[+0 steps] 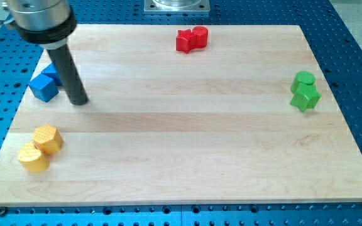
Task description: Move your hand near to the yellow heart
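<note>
Two yellow blocks sit touching near the view's bottom left. The lower one (pixel 33 157) looks like the yellow heart, and the upper one (pixel 48 138) looks like a hexagon. My tip (pixel 78 101) rests on the board at the view's upper left, above and to the right of the yellow pair and well apart from it. It stands just right of a blue cube (pixel 44 87).
A second blue block (pixel 53 74) lies partly behind the rod. Two red blocks (pixel 191 39) sit at the view's top centre. Two green blocks (pixel 305 91) sit at the right. The wooden board's left edge (pixel 5 144) runs close to the yellow blocks.
</note>
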You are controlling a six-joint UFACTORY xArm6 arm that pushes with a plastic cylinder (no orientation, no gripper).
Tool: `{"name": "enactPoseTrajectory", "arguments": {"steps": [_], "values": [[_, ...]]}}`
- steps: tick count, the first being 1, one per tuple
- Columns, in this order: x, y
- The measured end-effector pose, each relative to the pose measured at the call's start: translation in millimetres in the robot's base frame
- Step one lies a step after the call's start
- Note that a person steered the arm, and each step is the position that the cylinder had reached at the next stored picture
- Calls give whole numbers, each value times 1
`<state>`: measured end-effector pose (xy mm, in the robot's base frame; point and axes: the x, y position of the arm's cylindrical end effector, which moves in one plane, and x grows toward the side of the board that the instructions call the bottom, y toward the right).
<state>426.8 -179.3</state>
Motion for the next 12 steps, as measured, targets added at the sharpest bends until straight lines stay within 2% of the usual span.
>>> {"name": "enactPoseTrajectory", "arguments": {"steps": [1, 2, 5, 8, 9, 10, 12], "values": [[-2, 54], [-9, 77], [-7, 48], [3, 48], [31, 47], [55, 69], [53, 91]]}}
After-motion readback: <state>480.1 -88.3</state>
